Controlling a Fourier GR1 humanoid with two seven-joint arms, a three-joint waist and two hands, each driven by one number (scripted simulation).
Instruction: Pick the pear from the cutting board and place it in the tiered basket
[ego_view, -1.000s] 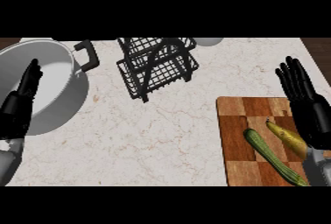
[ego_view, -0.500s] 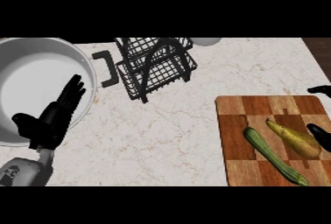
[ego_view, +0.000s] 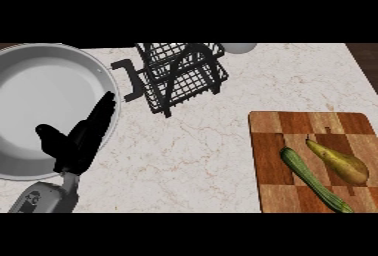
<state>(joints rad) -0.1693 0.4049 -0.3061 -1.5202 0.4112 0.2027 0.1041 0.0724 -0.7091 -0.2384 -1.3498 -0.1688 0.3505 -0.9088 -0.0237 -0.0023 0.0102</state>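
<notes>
Head view: the pear (ego_view: 341, 163) lies on the cutting board (ego_view: 295, 130) near the table's (ego_view: 221, 150) right edge, beside a zucchini (ego_view: 314, 179). Bare marble separates it from the tiered basket (ego_view: 181, 75). The left hand (ego_view: 81, 137), fingers straight and holding nothing, overlaps a large grey pan's (ego_view: 44, 100) rim.

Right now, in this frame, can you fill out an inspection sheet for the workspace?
Surface: pale marbled counter.
Job's things: pear lies on the wooden cutting board, untouched; black wire tiered basket stands at the back of the counter.
Clutter: green cucumber on the board left of the pear; large grey pot at left with a black handle; a white round thing behind the basket, partly cut off.
Hands: left hand open, fingers straight, over the pot's rim; right hand not in view.
Cables: nothing seen.
Surroundings: dark strip past the counter's right edge.
</notes>
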